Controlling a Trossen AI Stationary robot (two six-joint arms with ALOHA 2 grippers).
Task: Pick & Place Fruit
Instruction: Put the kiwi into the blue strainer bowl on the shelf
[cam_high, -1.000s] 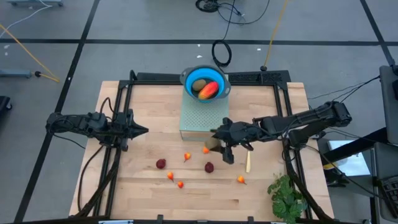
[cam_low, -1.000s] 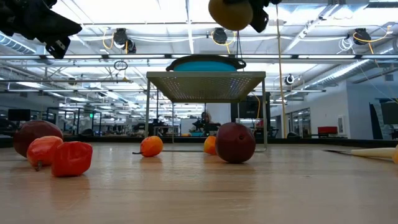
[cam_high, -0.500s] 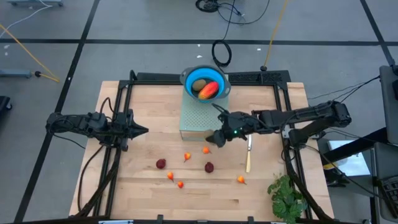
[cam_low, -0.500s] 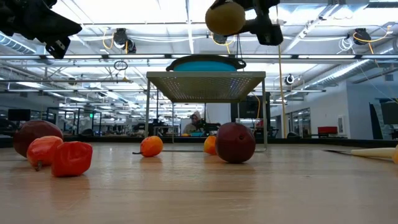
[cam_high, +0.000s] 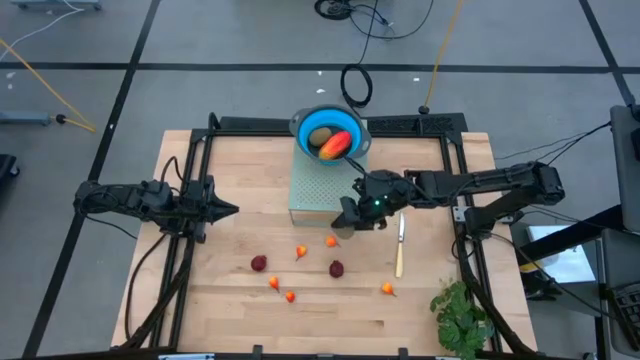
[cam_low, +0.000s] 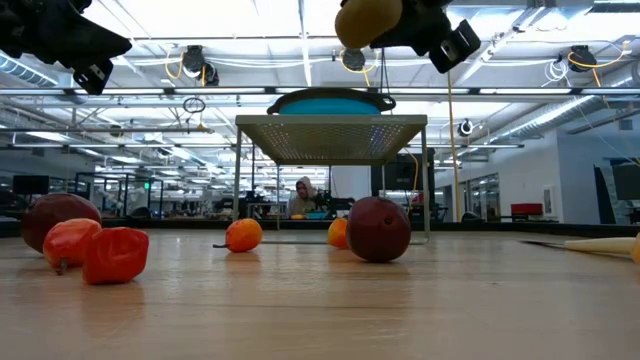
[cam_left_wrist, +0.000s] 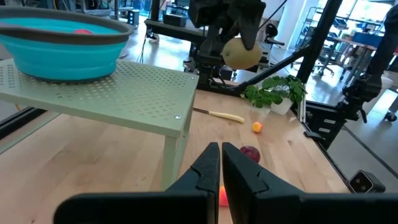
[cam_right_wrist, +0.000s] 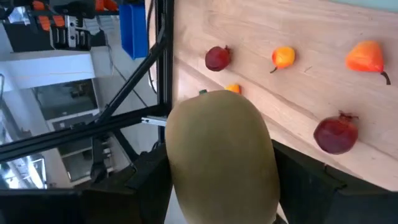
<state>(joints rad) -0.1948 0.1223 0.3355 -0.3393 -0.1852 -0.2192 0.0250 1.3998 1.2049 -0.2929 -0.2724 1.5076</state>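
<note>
right gripper (cam_high: 345, 213) clamps brown kiwi (cam_right_wrist: 221, 158), raised beside green stand (cam_high: 318, 187), likely bound for blue bowl (cam_high: 303, 122); left gripper (cam_high: 228, 210) closed, empty, parked aside.

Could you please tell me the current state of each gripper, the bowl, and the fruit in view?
Right gripper: shut on a kiwi, held in the air beside the green stand.
Left gripper: shut, empty, waiting at the table's left.
Blue bowl: upright on the stand, holding a mango and another kiwi.
Dark-red balls: lying loose on the table.
Knife: lying flat.
</note>
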